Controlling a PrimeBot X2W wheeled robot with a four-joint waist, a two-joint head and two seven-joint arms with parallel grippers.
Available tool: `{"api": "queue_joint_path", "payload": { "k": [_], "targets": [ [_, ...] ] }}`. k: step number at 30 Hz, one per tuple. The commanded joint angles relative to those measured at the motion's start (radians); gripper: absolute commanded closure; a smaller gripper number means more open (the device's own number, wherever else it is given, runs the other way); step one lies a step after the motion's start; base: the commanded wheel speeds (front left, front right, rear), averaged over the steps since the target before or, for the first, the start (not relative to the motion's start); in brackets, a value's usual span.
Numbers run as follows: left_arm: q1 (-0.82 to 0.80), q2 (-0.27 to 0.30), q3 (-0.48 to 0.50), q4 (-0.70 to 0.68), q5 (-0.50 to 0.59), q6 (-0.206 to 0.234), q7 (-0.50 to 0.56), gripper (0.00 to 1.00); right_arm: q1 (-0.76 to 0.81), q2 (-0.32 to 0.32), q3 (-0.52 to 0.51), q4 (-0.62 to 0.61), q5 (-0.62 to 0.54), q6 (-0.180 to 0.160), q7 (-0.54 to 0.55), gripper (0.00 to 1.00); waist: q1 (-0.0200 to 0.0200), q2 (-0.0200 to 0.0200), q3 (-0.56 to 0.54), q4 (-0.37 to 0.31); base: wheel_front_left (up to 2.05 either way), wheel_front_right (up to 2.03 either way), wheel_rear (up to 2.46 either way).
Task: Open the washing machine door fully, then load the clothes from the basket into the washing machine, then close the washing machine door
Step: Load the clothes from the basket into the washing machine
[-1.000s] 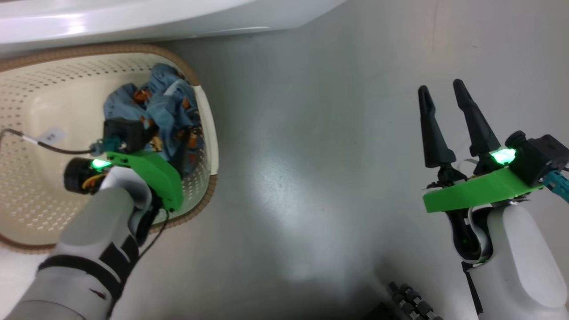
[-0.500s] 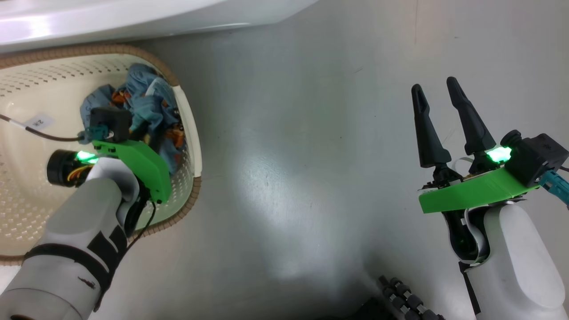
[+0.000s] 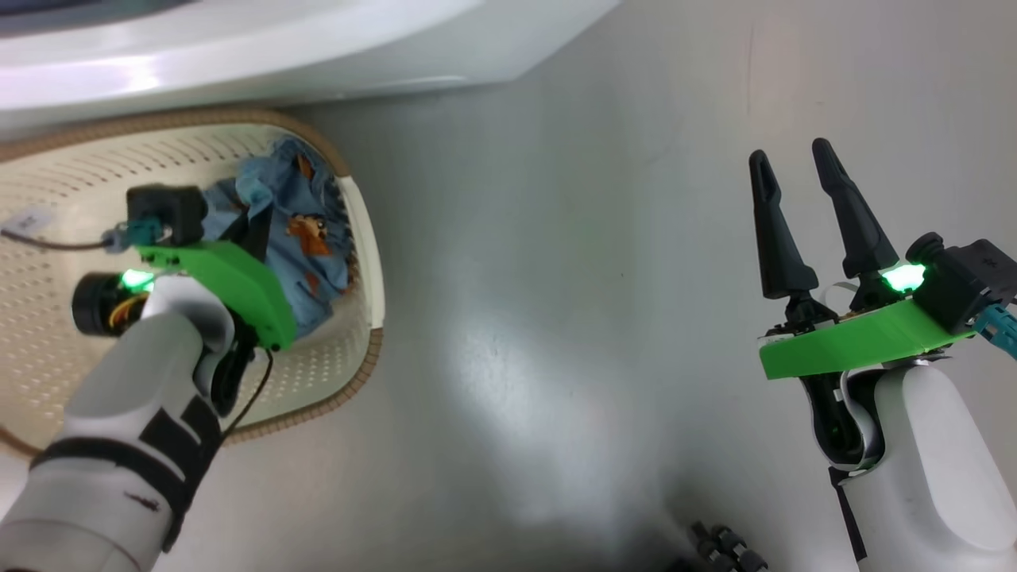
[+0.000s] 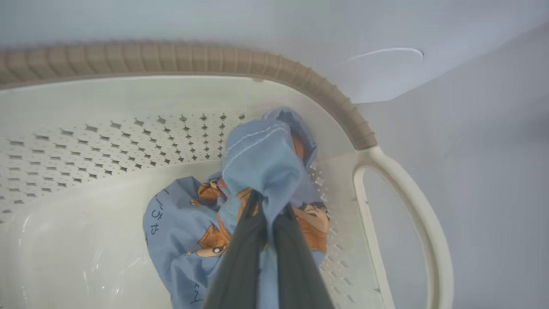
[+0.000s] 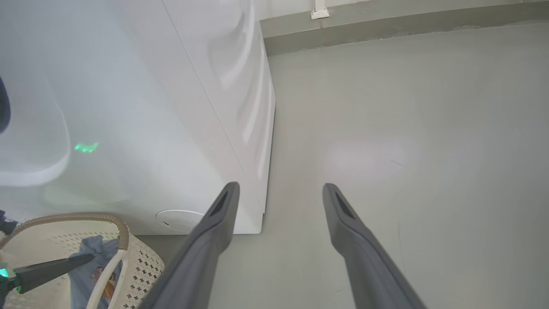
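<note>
Here the left gripper is clenched on the clothes; its two dark fingers meet with a fold of blue cloth pinched between them, and the fold bunches up past the tips. The rest of the cloth, printed with orange-brown figures, spreads below the fingers inside the basket. It lies at the end of the basket next to the cream handle, against the perforated wall. In the head view the left arm reaches down into that same end, and its green wrist plate covers part of the cloth. The basket stands on the grey floor at the foot of the washer, close under its white front; whether the two touch I cannot tell. In the right wrist view the brown rim sits to the left of a small round cap low on the washer's front, near its corner.

The right gripper is released; its fingers stand spread with nothing between them. It hangs over bare floor, well apart from the basket; its wrist view looks along the fingers at the washer's lower corner and the floor beside it.
</note>
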Motion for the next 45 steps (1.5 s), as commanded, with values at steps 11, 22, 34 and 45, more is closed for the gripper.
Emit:
{"api": "queue_joint_path", "payload": {
  "k": [11, 22, 34, 45],
  "targets": [
    [0.186, 0.039, 0.249, -0.099, 0.122, -0.002, -0.006, 1.0, 0.091, -0.022, 0.02, 0.021, -0.006, 0.002, -0.005, 0.0, 0.0, 0.0, -0.195, 0.08, 0.0, 0.0, 0.0],
    [0.35, 0.03, 0.484, -0.239, 0.298, -0.002, -0.006, 1.0, 0.165, -0.036, 0.033, 0.059, 0.0, 0.002, -0.005, 0.0, 0.0, 0.0, -0.351, 0.124, 0.0, 0.0, 0.0],
    [0.534, 0.015, 0.683, -0.422, 0.469, -0.002, -0.006, 1.0, 0.264, -0.056, 0.023, 0.078, 0.008, 0.002, -0.005, 0.0, 0.0, 0.0, -0.503, 0.158, 0.0, 0.0, 0.0],
    [0.719, 0.0, 0.824, -0.639, 0.593, -0.002, -0.006, 1.0, 0.36, -0.063, -0.006, 0.077, 0.011, 0.002, -0.005, 0.0, 0.0, 0.0, -0.627, 0.168, 0.0, 0.0, 0.0]
  ]
}}
